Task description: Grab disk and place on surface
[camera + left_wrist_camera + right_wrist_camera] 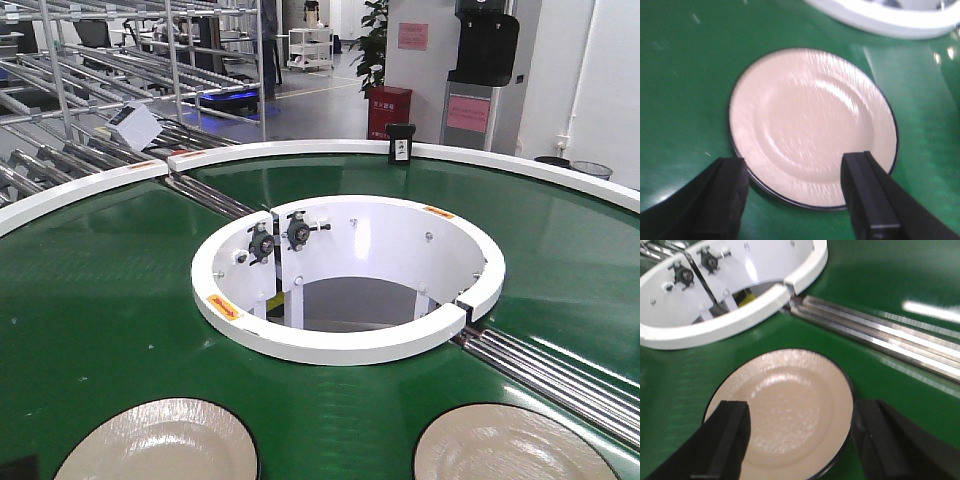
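On the belt [90, 300], at 7 o'clock from the white ring [330, 350], you've got the left disk [160, 440]. The right disk [512, 445] is at 5 o'clock from that ring. Both lie flat on the green and are cut off by the front view's bottom edge.

In the left wrist view, the left gripper [795, 167] hangs over the left disk with jaws spread wide and nothing held. Its fingers [727, 190] overlap the disk's edge at 7 and 5 o'clock (touching or not, you can't tell, the view is blurred).

In the right wrist view, the right gripper [801, 414] is also spread wide and empty above the right disk. One finger covers the disk's 8 o'clock edge, and the other sits just outside its 4 o'clock edge. Rollers [880, 332] cross the belt at 1 o'clock from that disk, near it but apart.
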`<state>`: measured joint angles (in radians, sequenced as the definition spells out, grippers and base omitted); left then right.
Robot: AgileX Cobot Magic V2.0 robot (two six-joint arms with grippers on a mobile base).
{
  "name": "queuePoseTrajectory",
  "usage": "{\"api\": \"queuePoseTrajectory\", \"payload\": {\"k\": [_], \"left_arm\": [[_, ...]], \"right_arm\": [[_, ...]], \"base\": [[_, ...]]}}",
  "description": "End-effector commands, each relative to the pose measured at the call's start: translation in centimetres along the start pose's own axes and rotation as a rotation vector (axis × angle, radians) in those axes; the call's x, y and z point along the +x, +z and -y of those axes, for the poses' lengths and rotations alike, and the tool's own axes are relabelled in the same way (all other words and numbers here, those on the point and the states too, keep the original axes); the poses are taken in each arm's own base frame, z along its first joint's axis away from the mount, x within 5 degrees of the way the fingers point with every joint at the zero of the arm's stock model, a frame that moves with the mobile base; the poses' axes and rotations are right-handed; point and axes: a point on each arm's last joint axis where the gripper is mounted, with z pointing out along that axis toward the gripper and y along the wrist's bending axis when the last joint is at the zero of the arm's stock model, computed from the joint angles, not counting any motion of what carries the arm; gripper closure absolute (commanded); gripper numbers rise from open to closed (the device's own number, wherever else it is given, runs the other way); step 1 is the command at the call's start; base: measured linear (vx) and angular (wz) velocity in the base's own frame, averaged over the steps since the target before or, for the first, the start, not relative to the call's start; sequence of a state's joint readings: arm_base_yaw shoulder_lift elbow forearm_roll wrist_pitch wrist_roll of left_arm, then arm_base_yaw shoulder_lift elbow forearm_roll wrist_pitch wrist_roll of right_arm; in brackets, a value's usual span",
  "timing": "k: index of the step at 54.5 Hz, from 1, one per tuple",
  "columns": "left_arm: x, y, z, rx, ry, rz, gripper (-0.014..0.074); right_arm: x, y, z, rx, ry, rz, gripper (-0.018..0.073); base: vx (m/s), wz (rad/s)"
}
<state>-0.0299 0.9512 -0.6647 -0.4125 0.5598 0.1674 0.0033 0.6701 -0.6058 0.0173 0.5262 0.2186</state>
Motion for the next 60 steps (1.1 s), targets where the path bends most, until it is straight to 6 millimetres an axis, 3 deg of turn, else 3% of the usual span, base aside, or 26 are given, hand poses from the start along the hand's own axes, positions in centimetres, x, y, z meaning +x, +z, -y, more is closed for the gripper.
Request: {"api": "queuePoseTrajectory", "payload": {"k": [1, 12, 27, 34, 52, 60], "left_arm": [[-1.6, 0.7, 0.4, 0.040, 0.003, 0.067, 0.0073], [-2.3, 3.2, 0.3, 0.064, -0.023, 0.002, 0.0073], [-9.2, 5.1, 0.7, 0.014, 0.068, 0.053, 0.0073], [-11.0, 6.7, -0.9, -0.079, -0.005, -0.056, 0.0073], [-10.8, 11.2, -6.9, -0.145, -0.068, -0.232, 0.0073], [-10.4, 13.2, -7.7, -0.043, 0.031, -0.244, 0.0073]], "right_arm": [[-1.8, 0.1, -0.6, -0.020, 0.048, 0.012, 0.0056], [-1.9, 1.8, -0.9, -0.012, 0.080, -0.177, 0.0057], [-1.7, 2.5, -0.9, -0.002, 0.079, -0.208, 0.0057], [-1.6, 2.5, -0.9, 0.000, 0.079, -0.220, 0.0057], [-1.1, 2.4, -0.8, 0.010, 0.077, -0.273, 0.0057], [-1.0, 2.4, -0.8, 0.010, 0.056, -0.288, 0.0057]], "base": [[0.00, 0.00], [0.00, 0.00], [0.00, 0.00], [0.00, 0.00], [0.00, 0.00], [0.00, 0.00]]}}
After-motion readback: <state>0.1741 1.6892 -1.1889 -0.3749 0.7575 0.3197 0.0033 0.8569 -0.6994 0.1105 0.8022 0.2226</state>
